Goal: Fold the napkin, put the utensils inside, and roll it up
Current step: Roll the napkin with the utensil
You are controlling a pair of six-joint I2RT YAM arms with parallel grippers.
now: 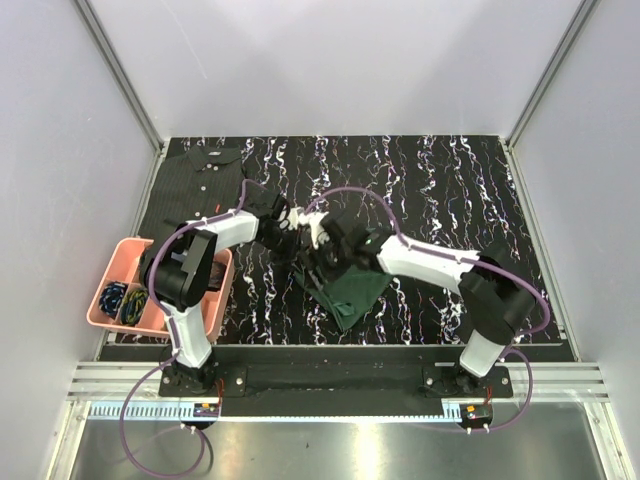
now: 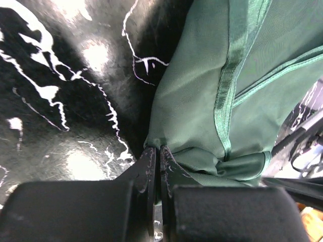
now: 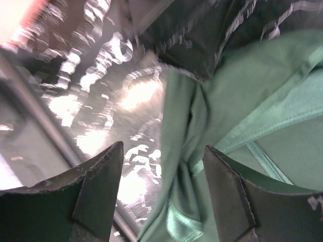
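Bright, even light — glare on the glossy table (image 2: 60, 141) (right wrist view blurred)

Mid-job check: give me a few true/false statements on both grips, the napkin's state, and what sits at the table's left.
1. The left fingers are shut on the edge of the napkin. True.
2. The right fingers are shut as well. False: they stand open, with napkin cloth showing in the gap between them.
3. The napkin is already a tight roll. False: it is loose, bunched cloth with its hems showing.
4. A pink bin sits at the table's left edge. True.
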